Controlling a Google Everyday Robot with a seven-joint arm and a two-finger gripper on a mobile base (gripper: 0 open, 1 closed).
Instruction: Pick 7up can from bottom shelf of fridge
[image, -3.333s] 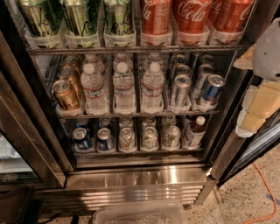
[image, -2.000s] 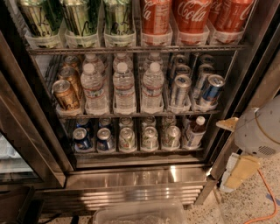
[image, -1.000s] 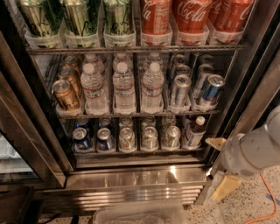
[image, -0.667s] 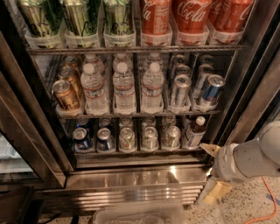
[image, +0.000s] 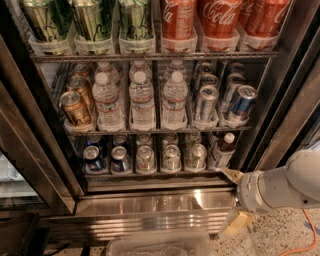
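Observation:
The fridge (image: 35, 150) stands open in front of me. Its bottom shelf (image: 150, 176) holds a row of short cans in clear lane trays. Three green-and-pale 7up cans (image: 171, 158) with silver tops stand in the middle lanes. Two dark-blue cans (image: 94, 159) stand to their left, and a small bottle (image: 222, 150) stands to their right. My gripper (image: 235, 197), on a white arm, is low at the right. It is outside the fridge, just below and right of the shelf's right front corner, and holds nothing that I can see.
The rack above holds water bottles (image: 142, 100), gold cans (image: 75, 107) and slim silver-and-blue cans (image: 242, 102). The top rack holds large green cans and Coca-Cola cans (image: 220, 17). A stainless steel ledge (image: 155, 202) runs below. A clear bin (image: 160, 245) sits on the floor. The door frame (image: 295, 115) is at the right.
My arm has come down from the right edge and moved left. The gripper is now near the bottom shelf's right front corner. The cans have not moved.

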